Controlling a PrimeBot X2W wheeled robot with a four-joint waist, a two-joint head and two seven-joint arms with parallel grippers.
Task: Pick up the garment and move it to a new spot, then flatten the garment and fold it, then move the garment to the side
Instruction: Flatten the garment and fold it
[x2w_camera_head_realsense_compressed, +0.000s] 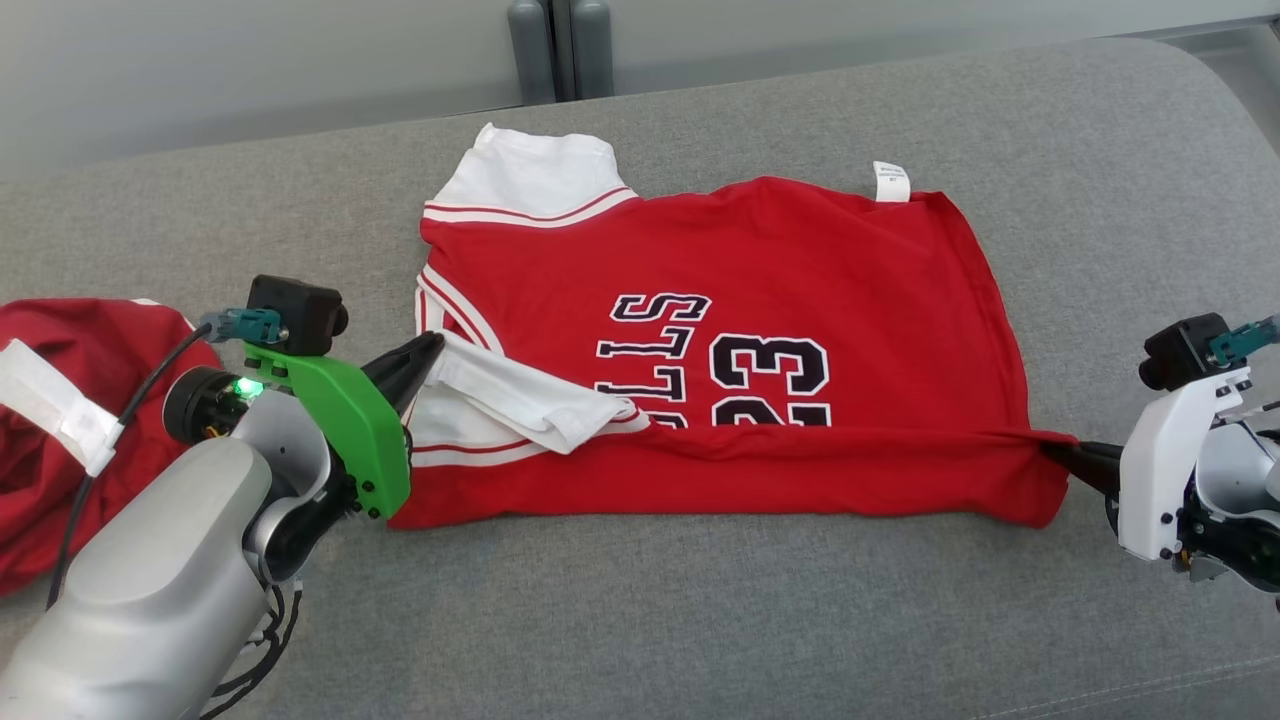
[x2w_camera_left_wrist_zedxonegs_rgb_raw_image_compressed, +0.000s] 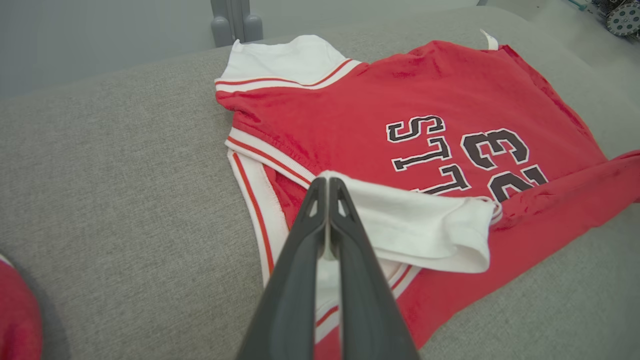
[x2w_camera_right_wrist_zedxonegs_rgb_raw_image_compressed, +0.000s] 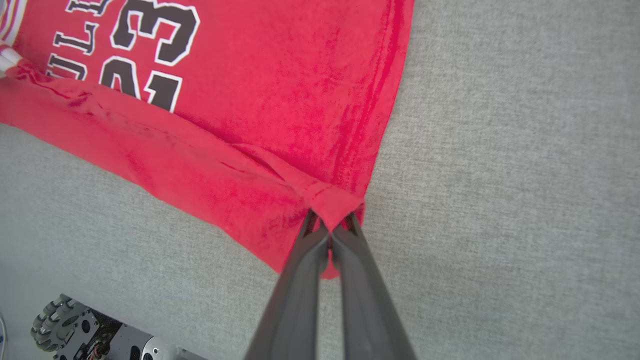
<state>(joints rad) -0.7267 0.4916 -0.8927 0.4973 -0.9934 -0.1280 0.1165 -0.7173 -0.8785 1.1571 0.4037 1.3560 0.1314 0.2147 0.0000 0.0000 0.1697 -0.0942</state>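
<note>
Mid-fold on the grey cushion (x2w_camera_head_realsense_compressed: 700, 620): the red shirt (x2w_camera_head_realsense_compressed: 780, 250) lies flat in no container, stretched between the two sets of fingers. The left gripper (x2w_camera_head_realsense_compressed: 432, 345) has its fingers pressed together on the white sleeve (x2w_camera_head_realsense_compressed: 520, 400) at their tips. The right gripper (x2w_camera_head_realsense_compressed: 1055, 452) pinches the hem corner. The next move probably calls for both to let go of the shirt.

I count two garments: one red jersey (x2w_camera_head_realsense_compressed: 760, 270) spread out, one red bundle (x2w_camera_head_realsense_compressed: 60, 440). Two grippers: left gripper (x2w_camera_head_realsense_compressed: 432, 345), right gripper (x2w_camera_head_realsense_compressed: 1055, 452). One couch (x2w_camera_head_realsense_compressed: 700, 620).
</note>
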